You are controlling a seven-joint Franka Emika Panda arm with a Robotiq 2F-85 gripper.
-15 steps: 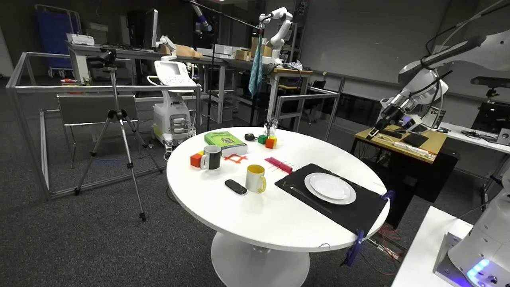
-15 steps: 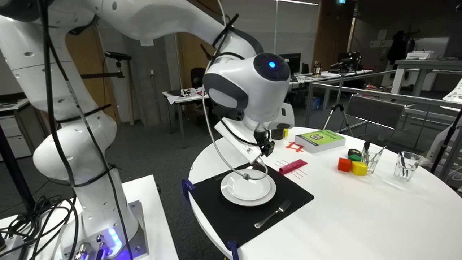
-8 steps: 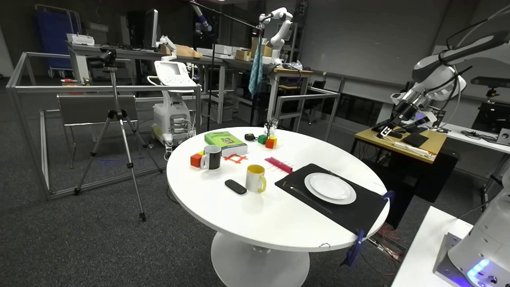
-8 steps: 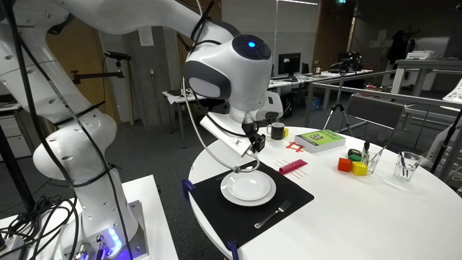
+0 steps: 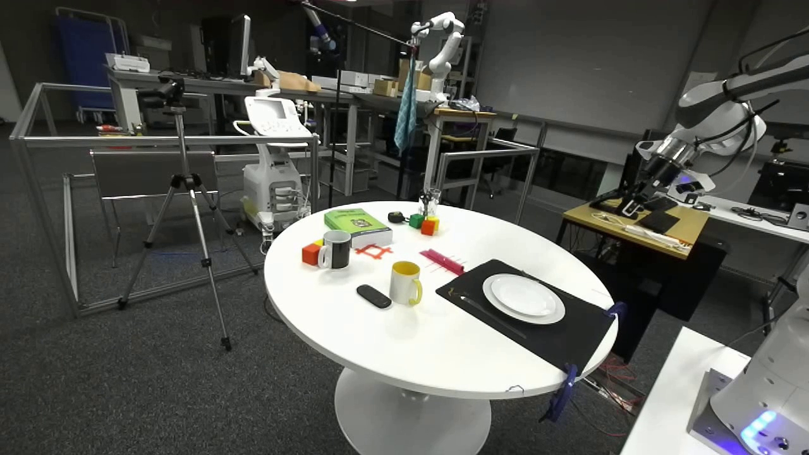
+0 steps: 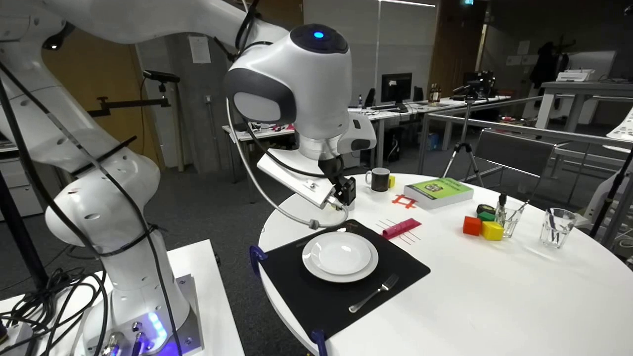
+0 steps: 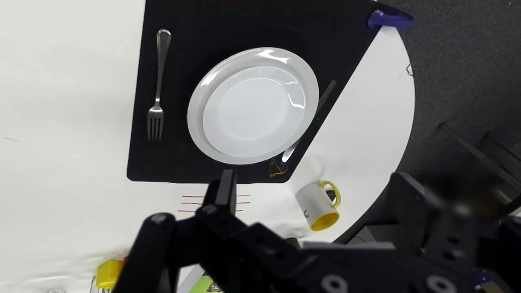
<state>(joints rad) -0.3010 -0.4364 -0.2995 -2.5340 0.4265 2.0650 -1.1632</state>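
- Gripper (image 7: 312, 181): suspended above the round table (image 5: 379, 341), jaws spread wide, at either side of the gap in the wrist view.
- White mug (image 7: 314, 203): yellow inside and at the handle, upright on the table just beside one corner of the placemat (image 7: 171, 165); in the wrist view it shows through the gap between the jaws, which are apart from it.
- Placemat: black, flat at the table's edge, blue clamps (image 7: 379, 18) at its outer corners.
- Large plate (image 7: 196, 118): on the placemat, with the small plate (image 7: 252, 110) stacked on top.
- Fork (image 7: 160, 75): beside the plates, apart from them.
- Knife (image 7: 289, 153): opposite side, partly hidden by the large plate's rim in the wrist view.
- Black oblong object (image 5: 373, 296): near the white mug.
- Pink roll (image 6: 401, 228): on the table between the placemat and the orange frame (image 6: 397, 200).
- Green book (image 6: 438, 192): lying flat, near the dark mug (image 6: 380, 181).
- Coloured blocks (image 6: 492, 231): red, yellow and green, clustered beside a glass (image 6: 511, 226) in both exterior views.
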